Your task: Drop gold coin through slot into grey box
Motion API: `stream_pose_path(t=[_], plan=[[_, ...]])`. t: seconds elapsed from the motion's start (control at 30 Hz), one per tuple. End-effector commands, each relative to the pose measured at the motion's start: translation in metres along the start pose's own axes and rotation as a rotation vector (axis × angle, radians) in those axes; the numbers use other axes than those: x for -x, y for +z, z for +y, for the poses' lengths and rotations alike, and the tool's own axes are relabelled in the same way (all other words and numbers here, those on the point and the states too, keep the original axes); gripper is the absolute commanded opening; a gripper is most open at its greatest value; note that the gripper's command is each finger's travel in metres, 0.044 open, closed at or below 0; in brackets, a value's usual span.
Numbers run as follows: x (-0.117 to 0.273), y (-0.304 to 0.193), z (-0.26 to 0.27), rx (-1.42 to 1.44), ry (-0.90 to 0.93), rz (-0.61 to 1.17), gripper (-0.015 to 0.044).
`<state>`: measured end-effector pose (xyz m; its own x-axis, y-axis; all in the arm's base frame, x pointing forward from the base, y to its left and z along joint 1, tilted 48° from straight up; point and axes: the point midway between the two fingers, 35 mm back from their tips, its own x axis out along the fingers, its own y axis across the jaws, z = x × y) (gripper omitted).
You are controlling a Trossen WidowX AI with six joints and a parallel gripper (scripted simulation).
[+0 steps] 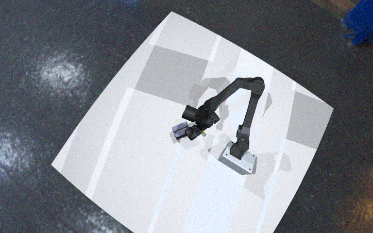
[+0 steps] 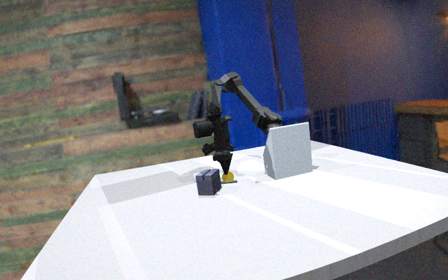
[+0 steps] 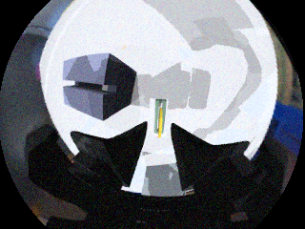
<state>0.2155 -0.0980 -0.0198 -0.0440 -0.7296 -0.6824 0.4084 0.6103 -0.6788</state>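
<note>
My pincer [image 2: 226, 172] hangs partly spread, pinching nothing, just above the upright coin [image 2: 227, 177] beside the grey box [image 2: 207, 182].

The arm [image 2: 244, 95] rises from its pale base block [image 2: 287, 150], climbs to a high elbow, then folds forward and down so that the wrist hangs vertically over the worktop [image 2: 231, 224]. In the top view the upper link runs away from the base and the forearm angles off to the left and down from the elbow. A cylindrical housing projects sideways from the wrist.

The tool [image 2: 226, 171] points straight down, its tapered tip low and close above the worktop. The fingers are partly closed — a moderate gap remains between them — and nothing is gripped. In the wrist view both fingers frame an open wedge of space.
</note>
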Motion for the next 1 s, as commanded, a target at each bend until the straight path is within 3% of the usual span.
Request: stream_pose_path(t=[0.0,0.53,0.73,0.97], plan=[[-0.007,-0.003,0.0,0.015,-0.009,0.005,0.0161],[-0.03,-0.004,-0.002,0.015,-0.014,0.004,0.0161],[-0.03,-0.004,-0.002,0.015,-0.014,0.004,0.0003],[-0.03,-0.004,-0.002,0.015,-0.014,0.004,0.0]])
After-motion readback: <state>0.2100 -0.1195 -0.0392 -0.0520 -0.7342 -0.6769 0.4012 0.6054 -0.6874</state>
